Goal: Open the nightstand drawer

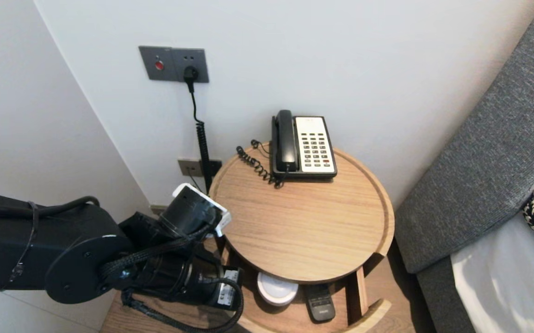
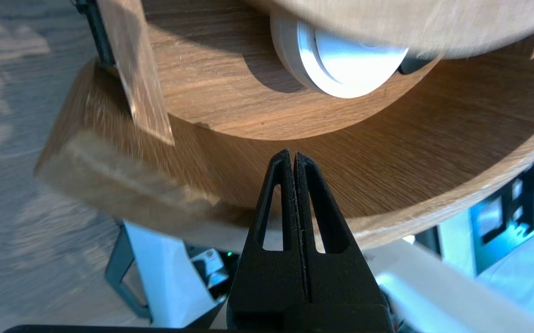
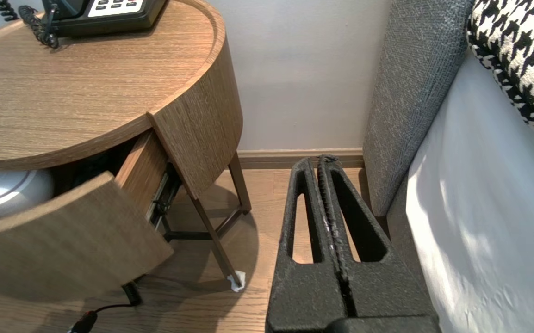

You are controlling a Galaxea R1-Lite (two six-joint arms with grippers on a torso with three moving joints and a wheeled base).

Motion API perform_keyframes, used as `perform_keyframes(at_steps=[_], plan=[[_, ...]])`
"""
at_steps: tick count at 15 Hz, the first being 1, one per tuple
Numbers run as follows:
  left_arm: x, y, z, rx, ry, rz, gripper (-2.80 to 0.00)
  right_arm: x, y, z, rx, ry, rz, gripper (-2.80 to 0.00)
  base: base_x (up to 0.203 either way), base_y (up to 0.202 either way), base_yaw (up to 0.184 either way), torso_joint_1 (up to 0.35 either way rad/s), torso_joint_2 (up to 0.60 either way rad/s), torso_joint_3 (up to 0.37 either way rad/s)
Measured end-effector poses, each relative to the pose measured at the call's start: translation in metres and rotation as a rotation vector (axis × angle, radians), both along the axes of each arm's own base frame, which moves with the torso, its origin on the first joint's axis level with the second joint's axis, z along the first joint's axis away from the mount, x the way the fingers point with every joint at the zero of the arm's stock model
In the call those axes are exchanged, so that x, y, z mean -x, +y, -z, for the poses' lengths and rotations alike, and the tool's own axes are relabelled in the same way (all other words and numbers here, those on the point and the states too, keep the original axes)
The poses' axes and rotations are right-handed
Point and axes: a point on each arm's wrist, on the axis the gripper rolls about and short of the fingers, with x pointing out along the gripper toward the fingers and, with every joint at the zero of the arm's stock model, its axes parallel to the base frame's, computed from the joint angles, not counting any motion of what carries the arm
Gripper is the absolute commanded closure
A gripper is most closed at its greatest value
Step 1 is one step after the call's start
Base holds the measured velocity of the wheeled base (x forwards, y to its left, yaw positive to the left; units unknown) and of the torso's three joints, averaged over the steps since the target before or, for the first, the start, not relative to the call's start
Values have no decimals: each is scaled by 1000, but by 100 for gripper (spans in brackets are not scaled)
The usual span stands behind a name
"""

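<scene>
Our clenched, empty left gripper (image 2: 293, 155) hovers at the front wall of the open curved wooden drawer (image 2: 410, 185), its white round disc (image 2: 341, 64) and black remote (image 1: 320, 303) untouched, while our clenched right gripper (image 3: 325, 159) idles by the grey upholstered headboard (image 3: 410, 92).

Little txt I can read from here. Phone (image 1: 305, 147) on the surface (image 1: 294, 226): keypad has print, too small to make out. White sticker (image 1: 224, 290) on left arm (image 1: 17, 245): illegible. Remote (image 1: 320, 303) in drawer (image 1: 371, 312): reads PHILIPS.
</scene>
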Motion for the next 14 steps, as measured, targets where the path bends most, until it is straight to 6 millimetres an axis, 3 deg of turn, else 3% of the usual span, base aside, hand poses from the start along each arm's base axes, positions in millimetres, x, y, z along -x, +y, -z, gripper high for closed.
perform_keyframes(at_steps=[14], plan=[[28,2,12,-41,-31,180,0,0,0,0,0,0,0,0,0,0,0,0,0,0]])
